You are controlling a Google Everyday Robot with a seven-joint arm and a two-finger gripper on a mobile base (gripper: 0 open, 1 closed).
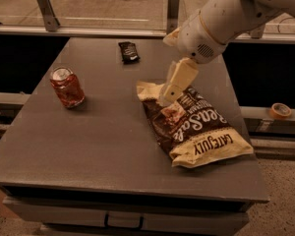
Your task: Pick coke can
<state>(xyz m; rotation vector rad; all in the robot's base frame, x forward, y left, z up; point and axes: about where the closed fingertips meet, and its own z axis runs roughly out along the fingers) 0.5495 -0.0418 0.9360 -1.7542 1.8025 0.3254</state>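
The coke can (67,87) is a small red can with a silver top. It stands upright on the left part of the grey table (103,141). My gripper (173,85) hangs from the white arm at the upper right, above the upper left corner of the chip bag (194,126). It is well to the right of the can, with bare table between them.
A brown and cream chip bag lies flat on the right half of the table. A small black packet (129,51) lies near the far edge. A roll of tape (280,110) sits on a ledge beyond the table's right side. A rail runs behind the table.
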